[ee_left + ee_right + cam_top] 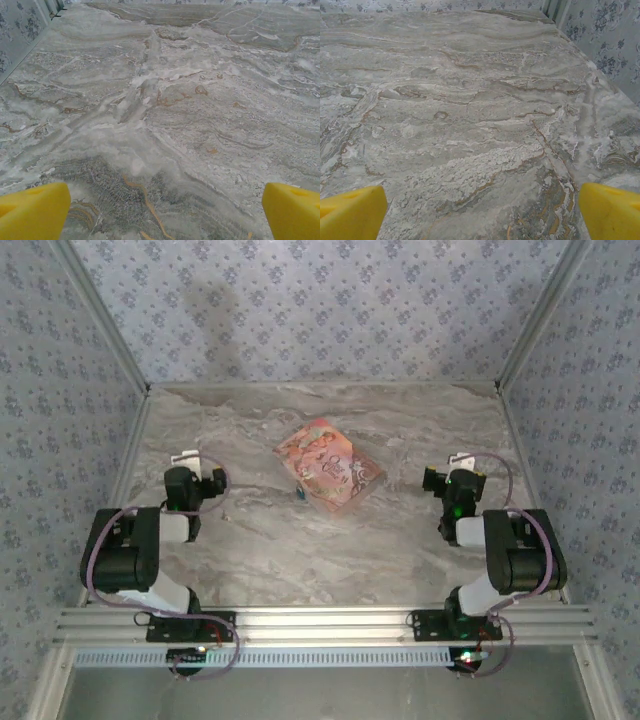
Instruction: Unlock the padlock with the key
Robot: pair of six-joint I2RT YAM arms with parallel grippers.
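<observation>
A pink and orange printed packet [328, 465] lies flat in the middle of the marble table [400, 540]. A small dark teal item [300, 494] sits at the packet's near left edge, too small to identify. The padlock and the key are hidden from me. My left gripper [200, 466] hovers left of the packet, open and empty. My right gripper [447, 470] hovers to the packet's right, also open and empty. In the left wrist view the yellow fingertips [32, 210] stand wide apart over bare marble. The right wrist view likewise has yellow fingertips [350, 212] spread over bare marble.
Patterned blue-grey walls [320, 310] with aluminium posts close the table on the left, back and right. The left wall [20, 30] is near my left gripper and the right wall [610, 45] near my right one. An aluminium rail [320, 625] runs along the near edge.
</observation>
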